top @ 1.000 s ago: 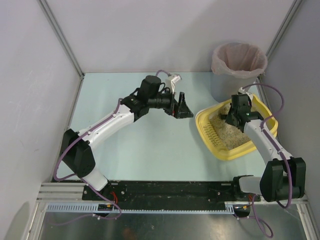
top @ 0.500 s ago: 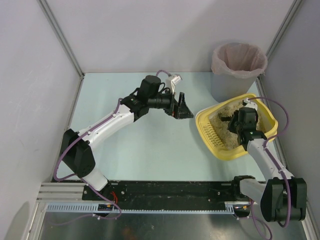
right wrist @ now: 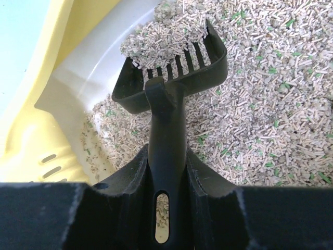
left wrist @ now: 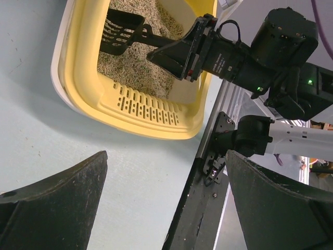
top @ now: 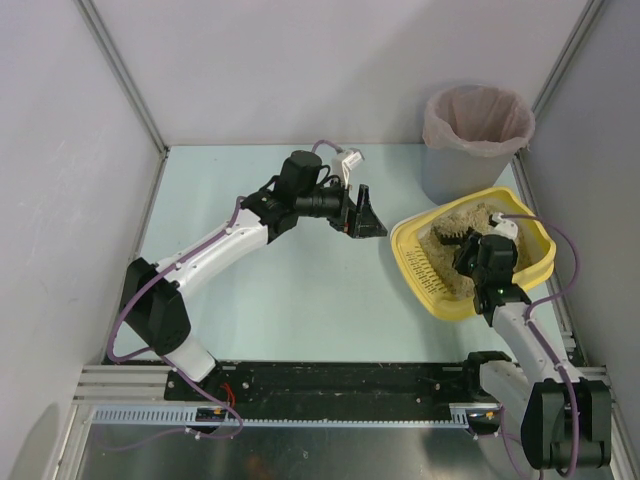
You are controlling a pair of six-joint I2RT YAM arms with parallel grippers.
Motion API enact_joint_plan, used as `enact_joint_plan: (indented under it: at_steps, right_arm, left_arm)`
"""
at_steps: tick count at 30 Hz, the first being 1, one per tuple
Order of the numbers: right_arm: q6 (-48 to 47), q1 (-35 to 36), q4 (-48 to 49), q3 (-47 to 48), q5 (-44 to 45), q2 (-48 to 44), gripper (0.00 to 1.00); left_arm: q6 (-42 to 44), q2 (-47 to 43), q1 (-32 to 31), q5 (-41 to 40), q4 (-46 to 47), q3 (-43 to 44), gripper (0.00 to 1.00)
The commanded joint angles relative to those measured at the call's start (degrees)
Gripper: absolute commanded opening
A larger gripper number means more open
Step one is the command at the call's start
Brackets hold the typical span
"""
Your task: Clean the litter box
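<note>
Overhead, the litter box [top: 413,266] sits at the right of the bench [top: 300,290], the bin [top: 478,125] just beyond; the left end effector [top: 369,214] hangs released beside it. Left wrist: the scoop [left wrist: 123,31] digs into litter [left wrist: 138,73]. Right wrist: the right end effector [right wrist: 166,174] grasps the loaded scoop; dumping, I judge, is not yet done.

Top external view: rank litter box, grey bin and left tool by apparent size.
1. litter box, largest outline
2. grey bin, somewhat smaller
3. left tool, clearly smallest, even raised above the table
</note>
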Motion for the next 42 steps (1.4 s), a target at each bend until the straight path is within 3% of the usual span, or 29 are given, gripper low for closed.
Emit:
enact_joint_plan:
  at_steps: [1, 20, 38, 42]
  right_arm:
    - [3.27, 0.27, 10.04, -2.26, -3.54, -3.24, 0.0]
    - [5.21, 0.09, 21.73, -11.06, -5.39, -9.04, 0.0]
    - [2.13, 0.0, 20.95, -13.43, -3.45, -14.49, 0.0]
    - [2.92, 0.35, 16.21, -11.94, -0.12, -16.15, 0.0]
  left_arm:
    - [-0.75, -1.2, 0.33, 2.12, 1.68, 0.72, 0.98]
    - [-1.1, -0.14, 0.24, 2.56, 1.76, 0.55, 0.98]
    - [-1.63, 0.65, 0.16, 3.17, 1.94, 0.46, 0.98]
    - [-1.72, 0.91, 0.24, 3.35, 1.85, 0.46, 0.98]
